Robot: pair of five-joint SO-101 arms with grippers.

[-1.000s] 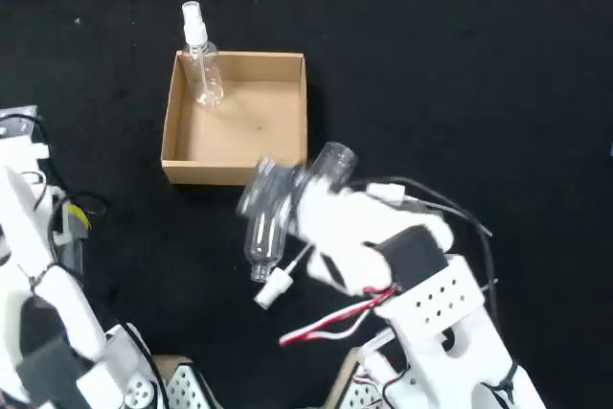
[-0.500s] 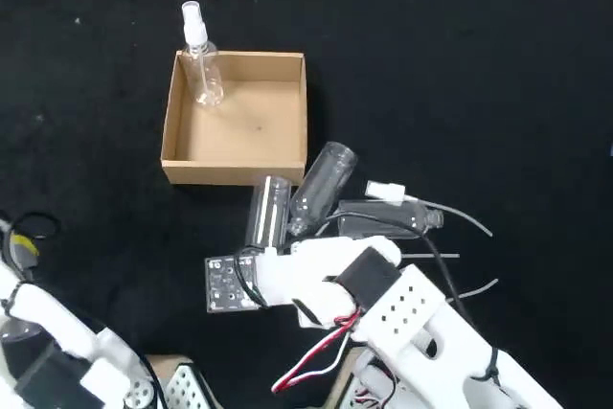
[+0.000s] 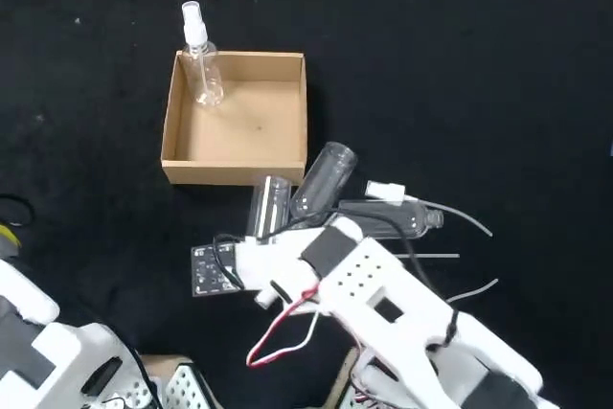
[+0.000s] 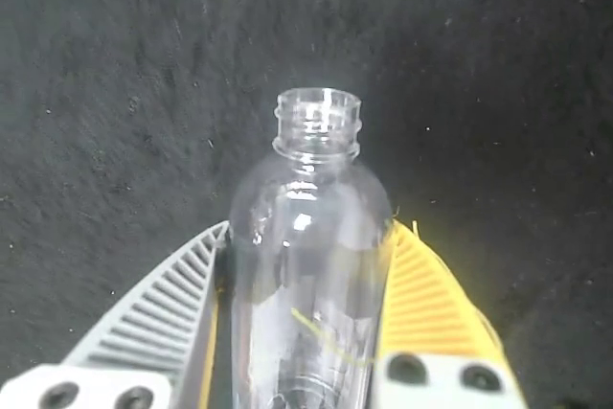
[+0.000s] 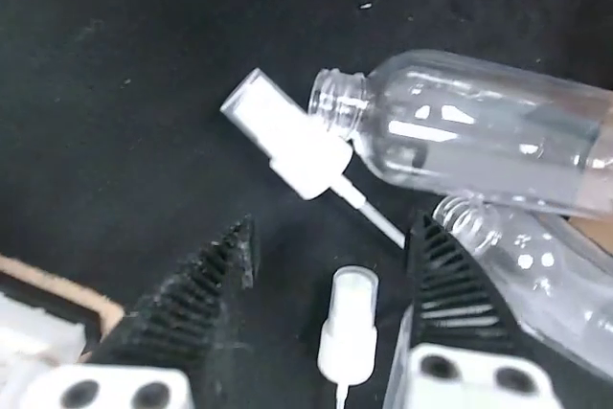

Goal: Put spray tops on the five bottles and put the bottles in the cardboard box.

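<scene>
The left pincer [image 4: 308, 237] was clenched around a clear bottle [image 4: 311, 189] with no top on it, and the bottle was held over the black tabletop [image 4: 115, 64]. The right pincer [image 5: 335, 232] was partly open, low over the tabletop. A small white spray top [image 5: 347, 332] was seen lying between its fingers. Near it, a second spray top [image 5: 285, 139] was laid at the mouth of a lying bottle [image 5: 469, 141]. Another lying bottle [image 5: 522, 270] was pressed against that one. In the cardboard box [image 3: 235, 171], one finished bottle [image 3: 203, 69] was leaned in a far corner, its top poking past the rim.
</scene>
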